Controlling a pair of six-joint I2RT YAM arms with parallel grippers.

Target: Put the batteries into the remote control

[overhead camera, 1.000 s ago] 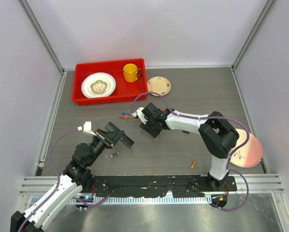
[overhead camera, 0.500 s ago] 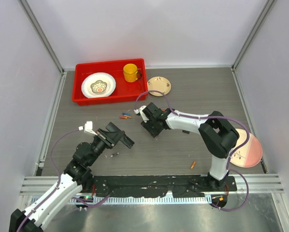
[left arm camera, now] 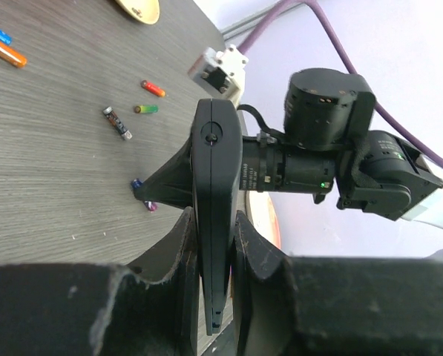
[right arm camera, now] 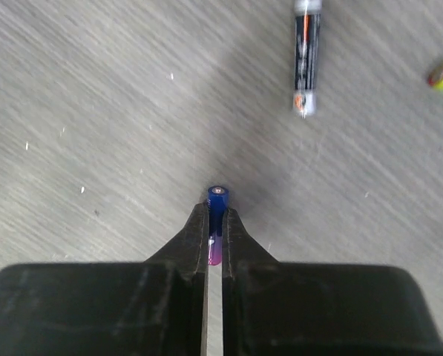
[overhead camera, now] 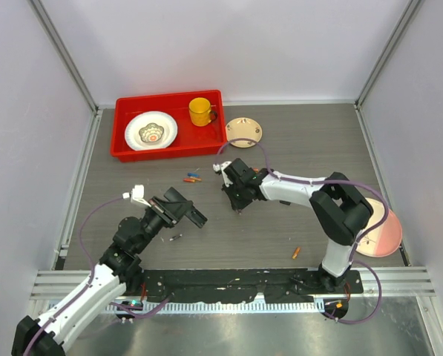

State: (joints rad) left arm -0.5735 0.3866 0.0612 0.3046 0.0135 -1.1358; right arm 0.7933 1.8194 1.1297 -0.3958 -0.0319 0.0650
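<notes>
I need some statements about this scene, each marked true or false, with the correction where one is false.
1. The left claw grips the remote. True.
2. The right claw is open. False: it is shut on a battery.
3. The mug stands in the tray. True.
4. The mug is red. False: it is yellow; the tray is red.

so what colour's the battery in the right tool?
The battery is blue, purple toward the base; clearest in the right wrist view.
</notes>
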